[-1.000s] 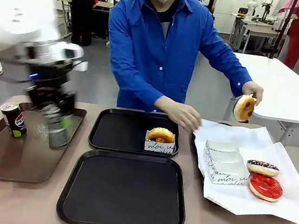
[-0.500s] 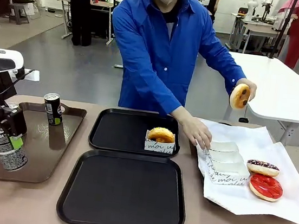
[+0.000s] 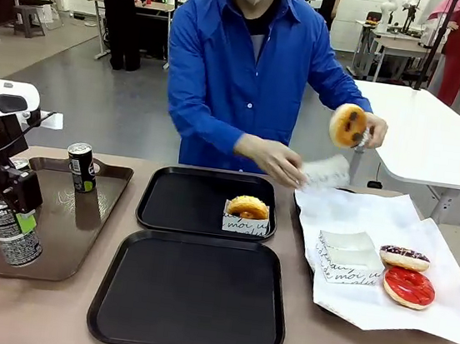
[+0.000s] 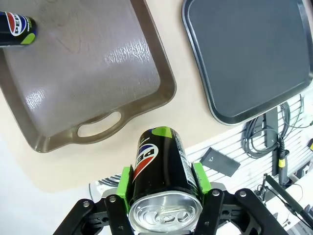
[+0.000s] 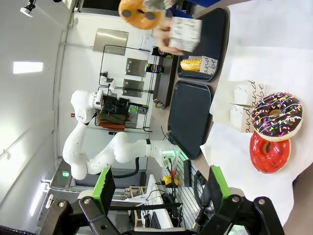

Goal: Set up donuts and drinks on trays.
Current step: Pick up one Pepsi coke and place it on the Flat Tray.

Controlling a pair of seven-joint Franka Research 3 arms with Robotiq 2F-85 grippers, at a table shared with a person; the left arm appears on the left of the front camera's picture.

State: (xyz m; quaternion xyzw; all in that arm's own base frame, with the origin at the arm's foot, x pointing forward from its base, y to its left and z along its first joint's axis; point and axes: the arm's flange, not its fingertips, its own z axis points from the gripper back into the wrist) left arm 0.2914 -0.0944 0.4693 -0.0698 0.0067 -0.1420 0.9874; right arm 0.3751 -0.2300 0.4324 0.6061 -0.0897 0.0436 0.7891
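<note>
The left fingers (image 4: 163, 182) pinch the held can (image 3: 10, 236) near its upper end, with a green pad pressed to each side. In the left wrist view its silver top faces the wrist, and its long axis runs straight out along the fingers. From the front the can hangs nearly upright, its base tipped slightly toward 5 o'clock. It is over the near left part of the brown tray (image 3: 51, 261) and looks lifted clear of it.

A second can (image 3: 82, 167) stands on the brown tray's far side, at about 1 o'clock from the held one and well apart from it.

From the held can, the near black tray (image 3: 190, 295) lies at 3 o'clock across the desk (image 3: 45, 309). The far black tray (image 3: 177, 207) lies at about 2 o'clock, with a boxed donut (image 3: 248, 211) in its near right corner.

The right fingers (image 5: 159, 186) stand spread and grip nothing, on the white paper (image 3: 443, 286) side of the desk. The person holds a glazed donut (image 3: 349, 125) in one hand and a white paper box (image 3: 327, 171) in the other, above the far right of the desk.

The left arm is clearly the nearer one for the drink. The carry should run toward 3 o'clock with the can's axis kept vertical, so the base lands flat.
</note>
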